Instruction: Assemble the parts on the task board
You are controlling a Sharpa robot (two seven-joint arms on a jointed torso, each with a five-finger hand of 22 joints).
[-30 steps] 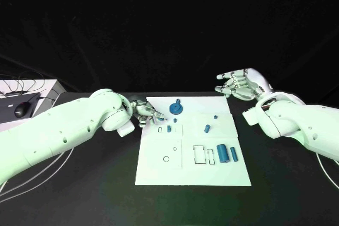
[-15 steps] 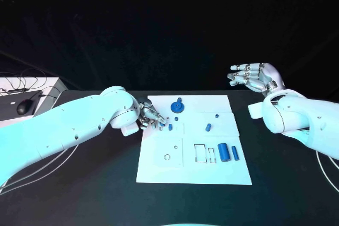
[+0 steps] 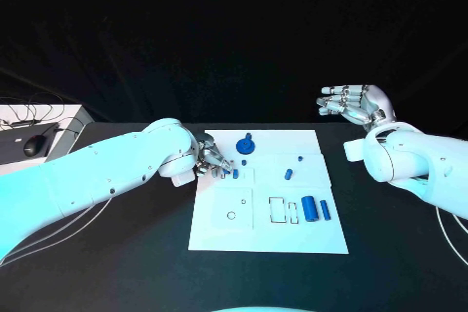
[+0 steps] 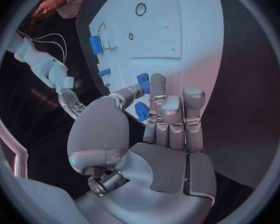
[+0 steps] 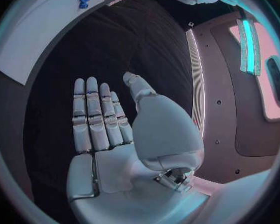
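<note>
The white task board (image 3: 268, 224) lies mid-table. On it are a round blue part with a knob (image 3: 246, 146), a small peg (image 3: 288, 174), and two blue cylinders (image 3: 308, 208) beside empty slots. My left hand (image 3: 209, 160) reaches over the board's left edge. Its thumb and a fingertip (image 4: 155, 87) flank a small blue part (image 4: 142, 79) standing at a slot (image 3: 235, 172). Whether they grip it I cannot tell. A second small blue part (image 4: 140, 111) sits just right of the fingers. My right hand (image 3: 353, 103) is raised off the board's far right corner, palm (image 5: 109, 129) bare and fingers part open.
A white box with a black mouse (image 3: 31, 146) and cables sits at the table's far left. Black tabletop (image 3: 117, 258) surrounds the board on all sides.
My left hand has edged in over the board toward the small blue part. My right hand has moved outward, and its curled fingers have opened slightly.
</note>
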